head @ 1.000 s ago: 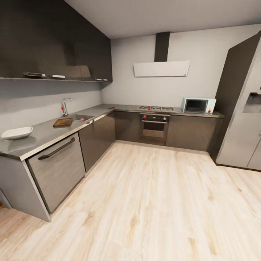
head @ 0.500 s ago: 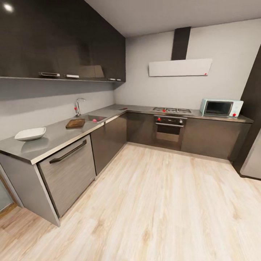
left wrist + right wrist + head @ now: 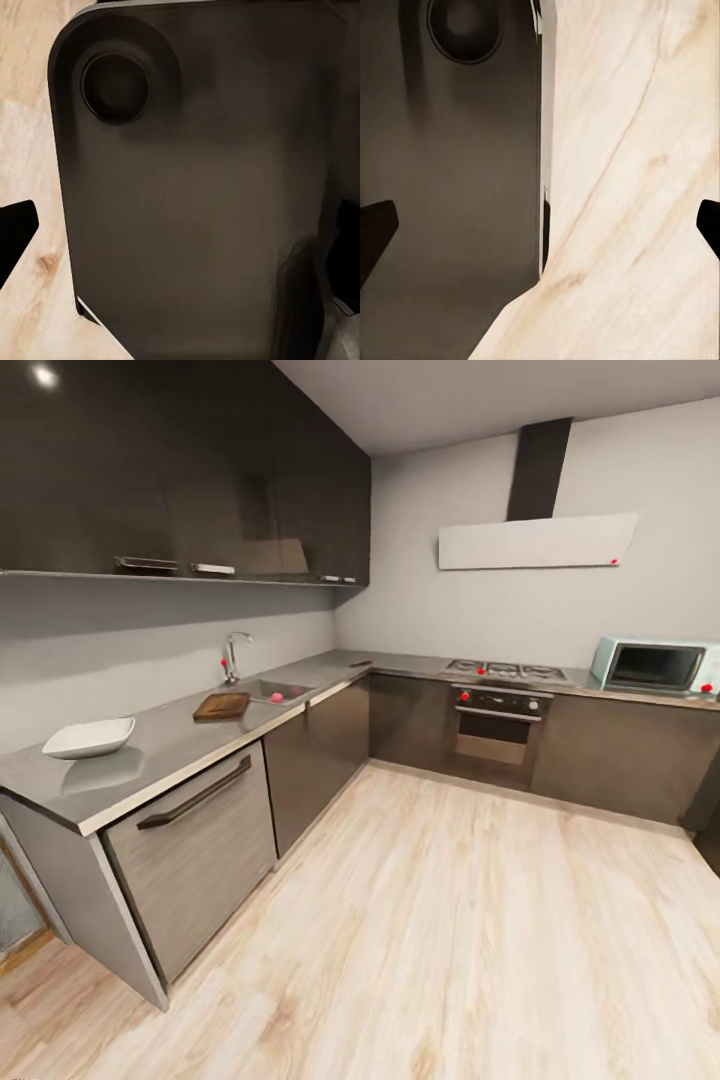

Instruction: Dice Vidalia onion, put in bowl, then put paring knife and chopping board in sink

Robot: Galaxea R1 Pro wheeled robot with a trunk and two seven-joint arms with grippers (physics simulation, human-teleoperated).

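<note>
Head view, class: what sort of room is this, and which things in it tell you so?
A home kitchen. An L-shaped countertop carries a sink with a tap, and a hob sits over a built-in oven below an extractor hood.

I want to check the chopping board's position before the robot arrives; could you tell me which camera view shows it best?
The head view: the chopping board lies flat on the countertop, just beside the sink. The left wrist and right wrist views look down at the robot's dark base and the wood floor, so they offer nothing on the board.
</note>
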